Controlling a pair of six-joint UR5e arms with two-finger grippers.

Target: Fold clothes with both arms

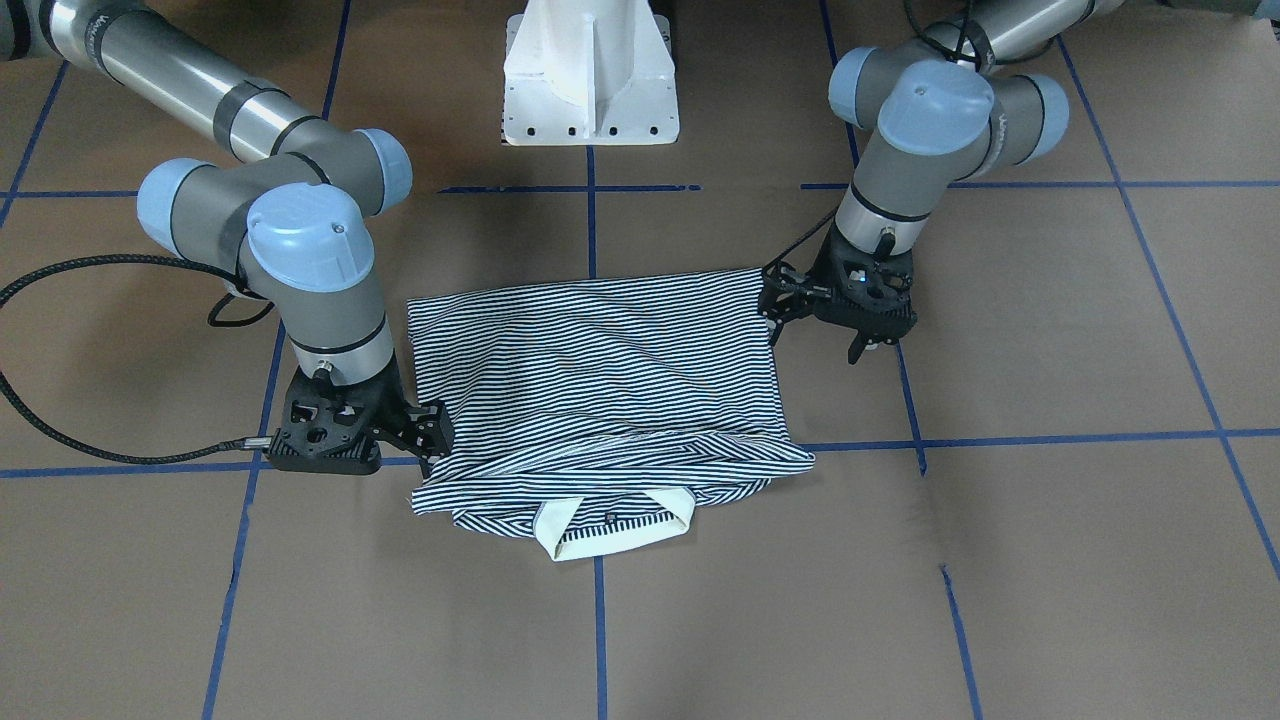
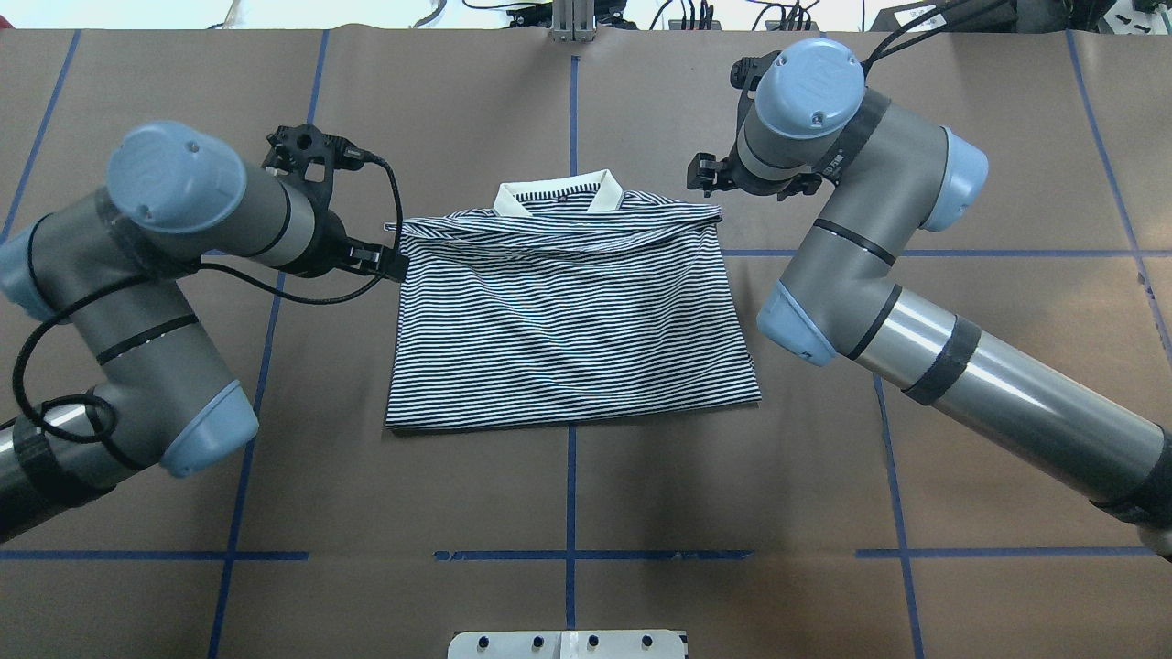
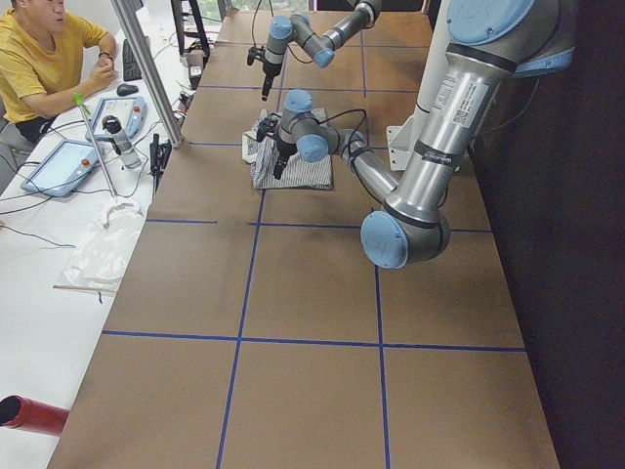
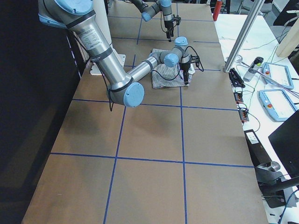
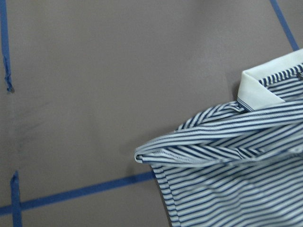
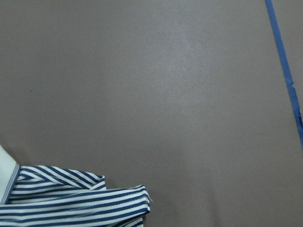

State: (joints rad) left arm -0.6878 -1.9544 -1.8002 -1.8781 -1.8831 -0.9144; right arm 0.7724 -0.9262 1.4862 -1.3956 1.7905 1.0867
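While the striped polo shirt [image 2: 568, 320] lies flat at the middle of the table [image 2: 568, 494], its collar [image 2: 558, 194] pointing away from my base [image 1: 590, 90], my left gripper [image 2: 383, 261] and right gripper [image 1: 432, 438] sit beside its two shoulder corners. Both pairs of fingers are spread.

shirt [image 2: 568, 320] on table [image 2: 568, 476], between left arm [image 2: 146, 348], right arm [image 2: 916, 339]

Brown table [image 2: 732, 458] (blue tape grid [image 2: 569, 494]) beside a white desk [image 3: 29, 293].
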